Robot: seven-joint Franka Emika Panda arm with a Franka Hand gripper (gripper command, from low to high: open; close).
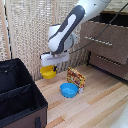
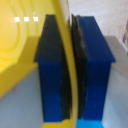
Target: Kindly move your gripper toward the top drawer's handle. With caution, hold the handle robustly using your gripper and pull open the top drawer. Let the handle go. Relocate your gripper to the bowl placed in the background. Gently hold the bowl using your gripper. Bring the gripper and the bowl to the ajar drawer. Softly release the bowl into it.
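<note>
Blue fingers (image 2: 95, 75) pinch the thin yellow rim of the bowl (image 1: 48, 73) from both sides, shut tight on it. That rim runs straight up and down between the pads. From the room, the gripper (image 1: 51, 66) holds the bowl up off the wooden floor (image 1: 100, 105), mouth up. It hangs above a blue bowl (image 1: 69, 90), beside a black box (image 1: 20, 95). Far behind, the top drawer (image 1: 105, 35) stands open, its handle (image 1: 98, 41) lying sideways.

Home room: wooden dresser (image 1: 105, 42), woven screen, wood floor (image 1: 95, 105).
</note>
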